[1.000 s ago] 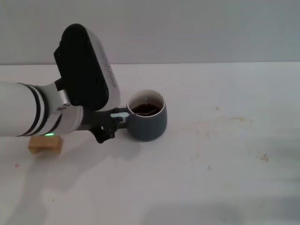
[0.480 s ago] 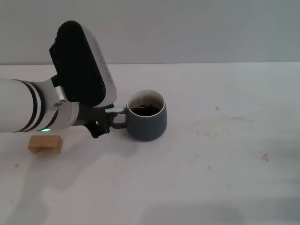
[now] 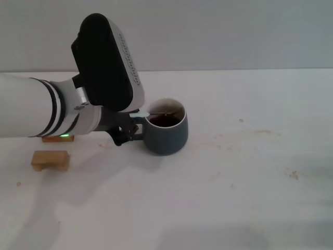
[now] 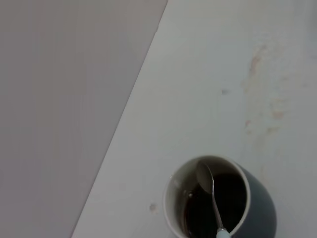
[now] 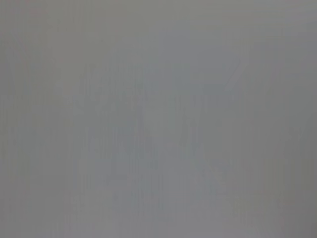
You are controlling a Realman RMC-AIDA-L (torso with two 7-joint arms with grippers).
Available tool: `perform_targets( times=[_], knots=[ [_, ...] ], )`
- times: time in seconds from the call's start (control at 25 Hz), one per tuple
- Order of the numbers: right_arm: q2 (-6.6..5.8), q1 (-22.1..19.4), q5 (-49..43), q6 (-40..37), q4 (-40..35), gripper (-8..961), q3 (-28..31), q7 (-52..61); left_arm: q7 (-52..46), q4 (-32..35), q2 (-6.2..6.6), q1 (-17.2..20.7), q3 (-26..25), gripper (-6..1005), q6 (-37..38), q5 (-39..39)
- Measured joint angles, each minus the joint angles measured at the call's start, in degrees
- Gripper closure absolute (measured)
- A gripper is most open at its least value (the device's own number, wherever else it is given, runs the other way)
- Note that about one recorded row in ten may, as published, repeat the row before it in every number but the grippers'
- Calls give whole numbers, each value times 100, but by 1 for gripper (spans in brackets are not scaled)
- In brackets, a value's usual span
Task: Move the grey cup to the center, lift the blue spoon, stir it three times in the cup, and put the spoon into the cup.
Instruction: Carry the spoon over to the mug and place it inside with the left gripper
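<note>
On the far left of the table [image 3: 250, 198] sit two small wooden blocks [image 3: 50, 160], one in plain view and one half hidden under my left arm; neither belongs to the job. Next comes my left hand [image 3: 130, 128], low over the table just beside the cup's handle. It is closed on the spoon's [image 3: 141, 114] pale blue handle, which pokes out toward the rim. The fingers themselves are mostly in shadow, so I judge the grip from the spoon staying up at that slant.

The cup [image 3: 166, 134] stands upright near the middle of the table, dark liquid inside. From my wrist, the spoon's metal bowl [image 4: 204, 174] lies against the white inner wall, the neck running across the liquid.

So I take the cup as already placed and the spoon as lifted and in the cup. I am somewhere in the stirring; how many turns are done I cannot tell. Left: finish the turns, then let go so the spoon rests in the cup.

My right hand is out of sight.
</note>
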Motion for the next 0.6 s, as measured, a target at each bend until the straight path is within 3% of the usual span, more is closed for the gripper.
perform_targets(
  times=[0.6],
  knots=[
    [-6, -9, 7, 1, -19, 955, 0, 0, -227, -385, -11, 71, 297, 860, -507, 370]
  ],
)
